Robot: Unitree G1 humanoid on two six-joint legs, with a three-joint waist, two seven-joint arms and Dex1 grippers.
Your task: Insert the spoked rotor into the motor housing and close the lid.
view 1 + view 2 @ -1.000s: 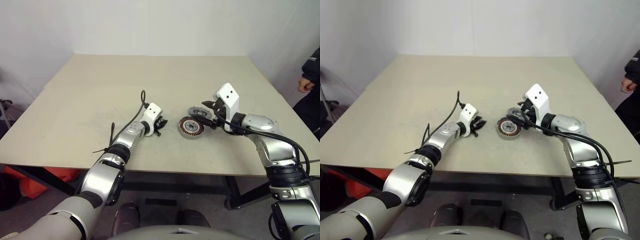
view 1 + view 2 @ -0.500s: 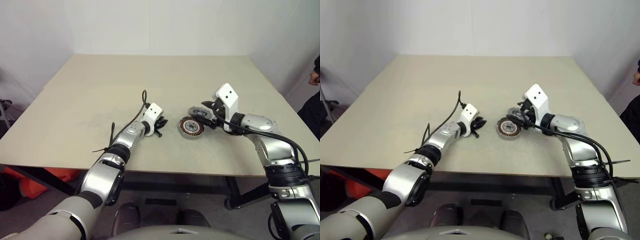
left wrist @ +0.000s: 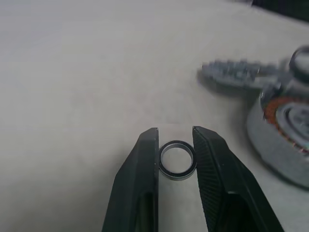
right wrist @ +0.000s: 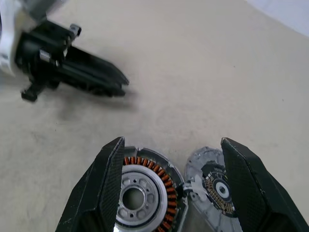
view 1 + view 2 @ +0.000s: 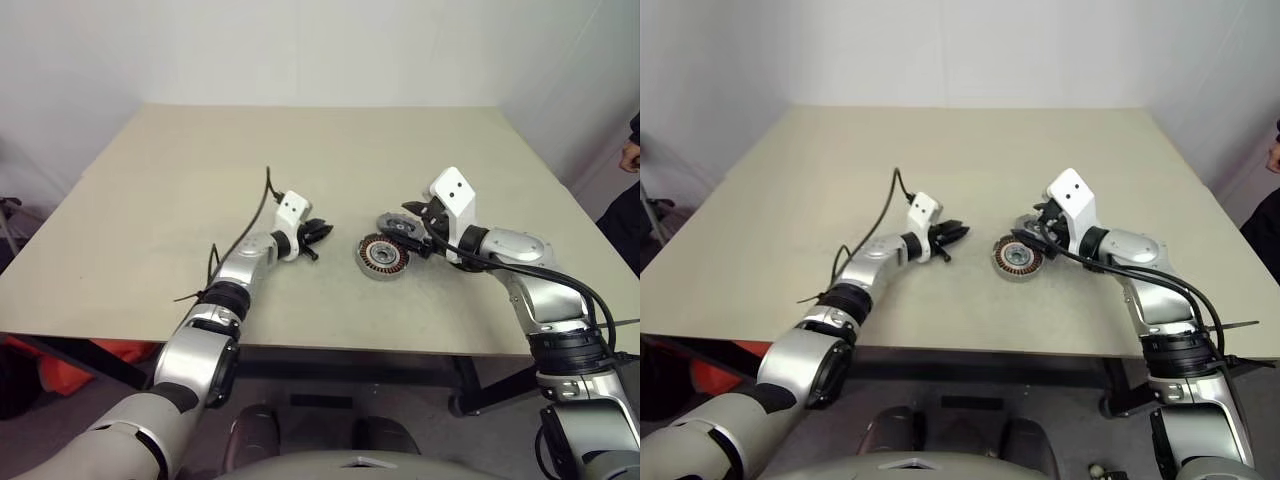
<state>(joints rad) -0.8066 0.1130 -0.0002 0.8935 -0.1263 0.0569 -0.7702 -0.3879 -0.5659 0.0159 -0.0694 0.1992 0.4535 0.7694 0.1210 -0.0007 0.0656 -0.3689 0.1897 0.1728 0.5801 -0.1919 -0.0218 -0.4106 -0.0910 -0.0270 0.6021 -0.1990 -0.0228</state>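
Two grippers and three loose parts, listed from the near edge of the table [image 5: 150, 260] outward.

1. Left gripper [image 3: 175, 133]: centre-left of the head view, raised above the tabletop, pointing toward frame right. Fingers drawn close, pinching a small thin ring [image 3: 177, 159] (dark rim, open centre) between their tips; the ring is off the table surface.

2. Motor housing [image 5: 383, 254]: right of centre in the head view, lying flat on the table. Copper-brown windings circle a silver hub (the hub shows small holes in the right wrist view). It sits near the left gripper's tips, apart from them.

3. Right gripper [image 4: 171, 145]: centre-right of the head view, hanging just over the housing and the part beside it. Fingers spread wide, gripping nothing; in its wrist view the housing appears by one finger and the lid by the other.

4. Lid [image 4: 215, 186]: grey, with a toothed edge, lying on the table touching or very nearly touching the housing's far-right side, its inner face turned up with a dark centre.

5. Table: beige, matte, running back to a white wall.

6. Person: at the far right edge of the head view, a dark sleeve and a hand [image 5: 630, 155].

Spoked rotor: cannot be told apart in these views.
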